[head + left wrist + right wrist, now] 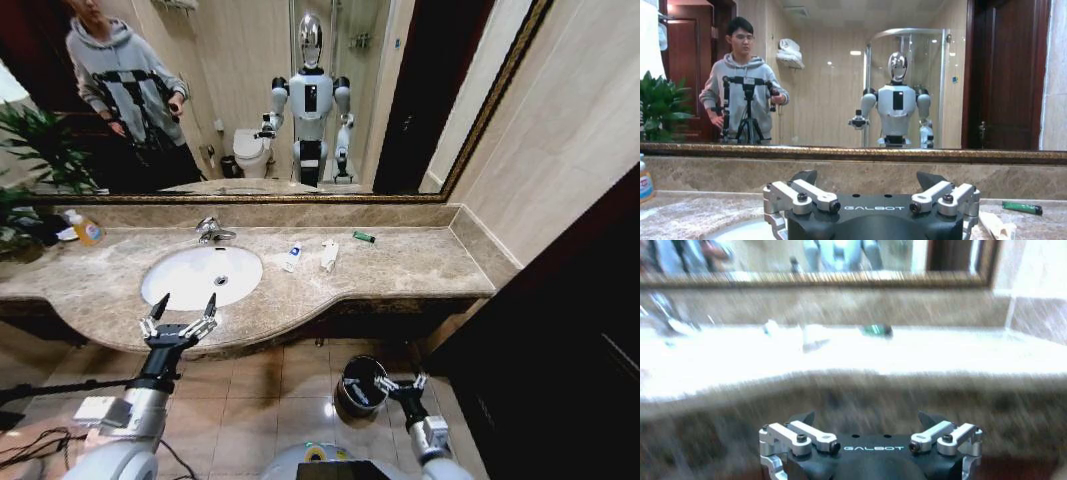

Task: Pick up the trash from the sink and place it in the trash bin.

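One oval white sink (200, 276) with one chrome tap (211, 230). Three pieces of trash on the countertop: one blue-marked tube (292, 256), one white wrapper (328, 255), one green stick (364, 237). One orange-yellow bottle (88, 230). One trash bin (360, 385). Two grippers: left gripper (183, 309), right gripper (399, 383).

Sink (190, 275) basin open from above; tap (211, 230) blocks its rear rim. Worktop (420, 265) right of sink bare past small white tube (292, 256), wrapper (329, 255), green stick (364, 237).

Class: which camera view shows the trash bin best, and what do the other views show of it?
The head view: the trash bin stands on the floor below the countertop, its dark rim and interior visible beside the right gripper. The wrist views face the countertop and mirror instead.
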`<state>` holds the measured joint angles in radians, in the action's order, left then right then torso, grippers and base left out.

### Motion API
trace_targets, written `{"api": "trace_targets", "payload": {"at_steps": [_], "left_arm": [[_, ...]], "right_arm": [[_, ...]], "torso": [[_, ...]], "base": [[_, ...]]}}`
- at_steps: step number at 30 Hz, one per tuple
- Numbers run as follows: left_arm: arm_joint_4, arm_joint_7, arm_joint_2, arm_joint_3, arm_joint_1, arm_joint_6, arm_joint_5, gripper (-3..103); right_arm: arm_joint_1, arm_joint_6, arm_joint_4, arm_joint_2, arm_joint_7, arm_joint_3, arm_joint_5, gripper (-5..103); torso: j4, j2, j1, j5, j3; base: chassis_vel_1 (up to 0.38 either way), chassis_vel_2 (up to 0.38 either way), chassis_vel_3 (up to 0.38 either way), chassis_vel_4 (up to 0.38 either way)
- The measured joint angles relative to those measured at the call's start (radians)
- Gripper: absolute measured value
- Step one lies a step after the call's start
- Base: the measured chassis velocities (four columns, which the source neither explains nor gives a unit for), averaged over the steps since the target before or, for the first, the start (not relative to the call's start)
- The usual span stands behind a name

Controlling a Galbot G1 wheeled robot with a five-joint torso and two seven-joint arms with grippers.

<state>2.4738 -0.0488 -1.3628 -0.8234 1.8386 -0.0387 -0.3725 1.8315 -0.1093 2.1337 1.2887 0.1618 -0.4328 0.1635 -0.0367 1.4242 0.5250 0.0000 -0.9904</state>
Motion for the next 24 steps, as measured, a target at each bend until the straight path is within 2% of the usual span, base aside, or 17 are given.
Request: {"api": "trace_targets", "payload": {"at_steps": [2, 8, 10, 17, 24], "left_arm": [[0.0, 0.0, 0.0, 0.0, 0.0, 0.0, 0.0, 100], [0.0, 0.0, 0.0, 0.0, 0.0, 0.0, 0.0, 100], [0.0, 0.0, 0.0, 0.0, 0.0, 0.0, 0.0, 100], [0.0, 0.0, 0.0, 0.0, 0.0, 0.0, 0.0, 100], [0.0, 0.0, 0.0, 0.0, 0.0, 0.0, 0.0, 100]], "right_arm": [[-0.018, 0.028, 0.073, -0.016, -0.003, 0.018, -0.002, 100], [-0.132, 0.109, 0.137, -0.056, -0.007, 0.064, 0.021, 100], [-0.229, 0.13, 0.104, -0.083, -0.026, 0.071, 0.039, 100], [-0.399, 0.167, -0.007, -0.128, -0.064, 0.091, 0.116, 100], [-0.614, 0.214, -0.099, -0.162, -0.088, 0.2, 0.196, 100]], "torso": [[0.0, 0.0, 0.0, -0.0002, 0.0], [-0.0001, 0.0, 0.0, -0.0001, 0.0], [-0.0001, 0.0, 0.0, -0.0001, 0.0], [-0.0001, 0.0, 0.0, 0.0001, 0.0], [-0.0001, 0.0, 0.0, 0.0001, 0.0]], "base": [[0.0, 0.0, 0.0, 0.0], [0.0, 0.0, 0.0, 0.0], [0.0, 0.0, 0.0, 0.0], [0.0, 0.0, 0.0, 0.0], [0.0, 0.0, 0.0, 0.0]]}}
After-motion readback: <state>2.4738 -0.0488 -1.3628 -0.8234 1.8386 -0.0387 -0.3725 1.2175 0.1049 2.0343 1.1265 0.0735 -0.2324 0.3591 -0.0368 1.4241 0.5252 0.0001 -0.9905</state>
